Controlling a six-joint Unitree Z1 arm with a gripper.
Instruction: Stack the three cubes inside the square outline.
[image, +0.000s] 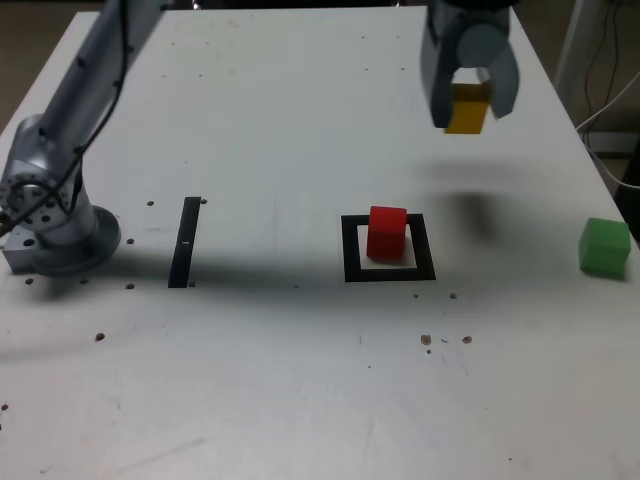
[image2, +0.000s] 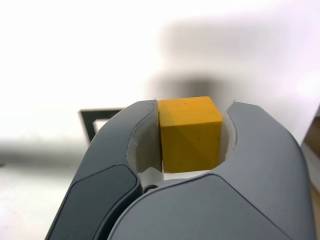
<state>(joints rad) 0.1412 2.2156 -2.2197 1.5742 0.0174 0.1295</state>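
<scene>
White tabletop (image: 300, 380) stretches under me, speckled with small dark holes, a thin black strip (image: 185, 242) lying near my base. My pincer (image: 468, 108) hangs high above it, pinching the yellow cube (image2: 191, 132) between both jaws. The red cube (image: 387, 232) sits inside the square outline (image: 351, 250), and the green cube (image: 604, 246) rests well apart toward the exterior view's right.

Hand (image: 468, 95) holds yellow cube (image: 468, 108) aloft (red cube (image: 387, 232) inside outline (image: 350, 250)).
</scene>
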